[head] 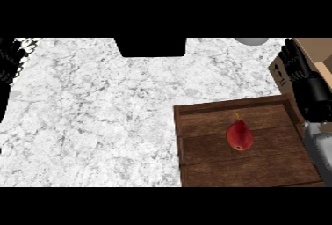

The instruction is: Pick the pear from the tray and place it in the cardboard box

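Right hand (295, 61) hovers beside the tray (207, 171), fingers straight — pear (239, 135) lies untouched on it.

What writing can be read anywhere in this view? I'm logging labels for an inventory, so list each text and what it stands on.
None: no readable text shows in the head view.
The pear is unmarked.
The wooden tray shows only grain.
The cardboard box bears small dark marks, too small to read.
The marble counter carries veining only.
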Robot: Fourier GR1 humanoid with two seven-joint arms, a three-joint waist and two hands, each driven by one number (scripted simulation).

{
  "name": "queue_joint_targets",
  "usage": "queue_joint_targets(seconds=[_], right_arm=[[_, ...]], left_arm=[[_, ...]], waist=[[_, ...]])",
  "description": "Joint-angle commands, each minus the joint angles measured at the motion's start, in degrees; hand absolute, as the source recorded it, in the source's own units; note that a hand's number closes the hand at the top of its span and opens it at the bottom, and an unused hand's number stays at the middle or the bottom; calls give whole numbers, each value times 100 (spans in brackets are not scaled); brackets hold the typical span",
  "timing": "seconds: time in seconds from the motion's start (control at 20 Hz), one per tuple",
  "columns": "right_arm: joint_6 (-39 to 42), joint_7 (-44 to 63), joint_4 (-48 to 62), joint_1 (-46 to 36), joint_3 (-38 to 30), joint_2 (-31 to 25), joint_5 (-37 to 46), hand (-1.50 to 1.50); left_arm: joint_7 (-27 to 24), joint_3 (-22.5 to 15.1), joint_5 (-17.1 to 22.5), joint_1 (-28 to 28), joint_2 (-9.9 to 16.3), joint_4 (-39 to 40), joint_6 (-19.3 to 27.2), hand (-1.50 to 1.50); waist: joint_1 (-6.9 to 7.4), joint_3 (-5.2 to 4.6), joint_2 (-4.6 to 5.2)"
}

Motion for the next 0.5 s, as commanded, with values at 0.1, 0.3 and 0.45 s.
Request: queue_joint_targets(seconds=[0.1,0.3,0.45], right_arm=[[-300,1324,-653,-263,-667,-492,-231,-150],[271,2371,-106,3,-401,-2073,692,-150],[-12,3021,-837,334,-667,-1806,364,-150]], left_arm=[[-280,-232,36,95,-81,33,-485,0],[-462,-793,-6,350,-318,138,-740,0],[-1096,-1112,-201,541,-653,540,-878,0]], waist=[[-105,-159,16],[-390,-236,76],[-215,-165,26]])
